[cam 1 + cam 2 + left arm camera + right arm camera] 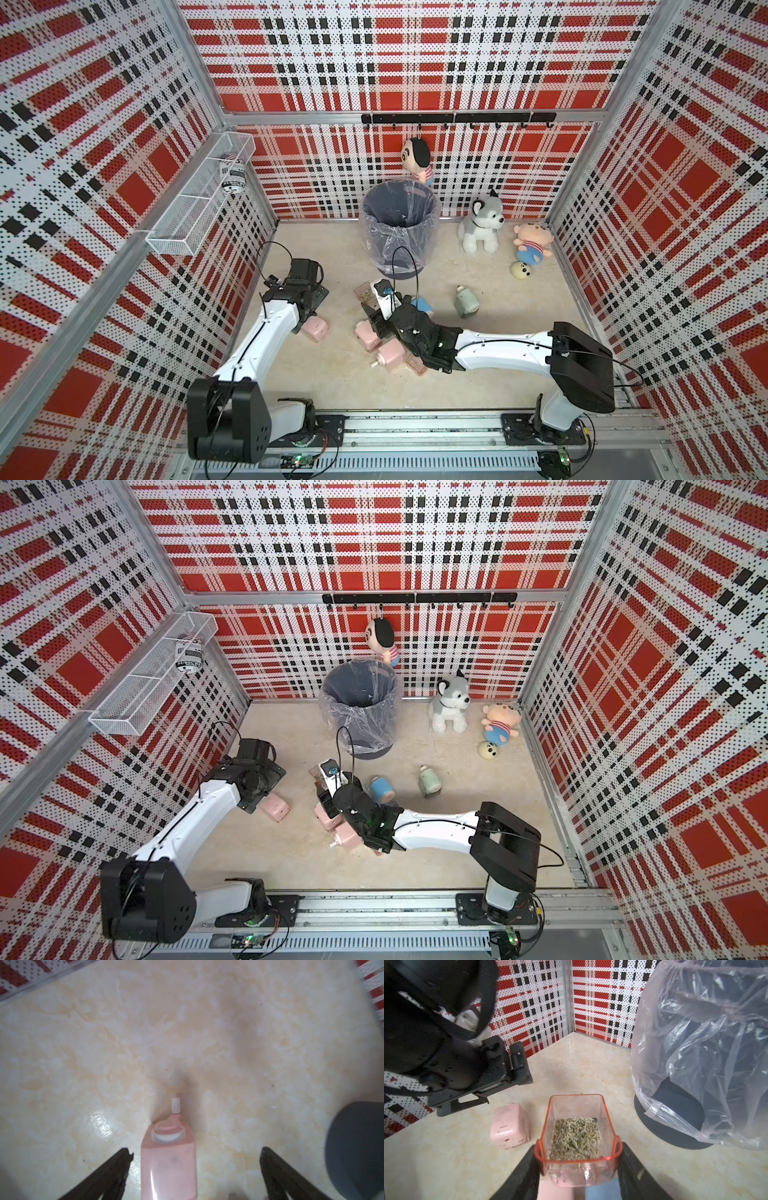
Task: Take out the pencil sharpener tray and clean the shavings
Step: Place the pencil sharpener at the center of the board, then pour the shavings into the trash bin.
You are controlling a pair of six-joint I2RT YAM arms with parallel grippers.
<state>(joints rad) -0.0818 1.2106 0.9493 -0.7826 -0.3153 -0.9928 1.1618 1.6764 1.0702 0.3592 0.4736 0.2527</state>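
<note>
The clear, orange-rimmed plastic tray (577,1109) is pinched at its near end by the right gripper (578,1147), one black finger pressed against each side wall. It is held level with its open side up, and a heap of greenish-brown pencil shavings (575,1136) is carried in it. In a top view the tray (364,294) is seen just in front of the foot of the grey round bin (395,253), which is lined with a clear plastic bag; tray and bin are near but apart.

A pale pink boxy pencil sharpener (168,1167) is set on the beige marbled tabletop (187,1022), its white crank knob pointed away from the wrist. It is still well below the left gripper (196,1151), whose fingers are spread wide.

Two more pink sharpeners (368,337) are found beside the right arm's wrist, with a blue one (380,787) and a pale green one (465,303) further out. A grey-and-white plush husky (480,224) is seated by the back wall.
</note>
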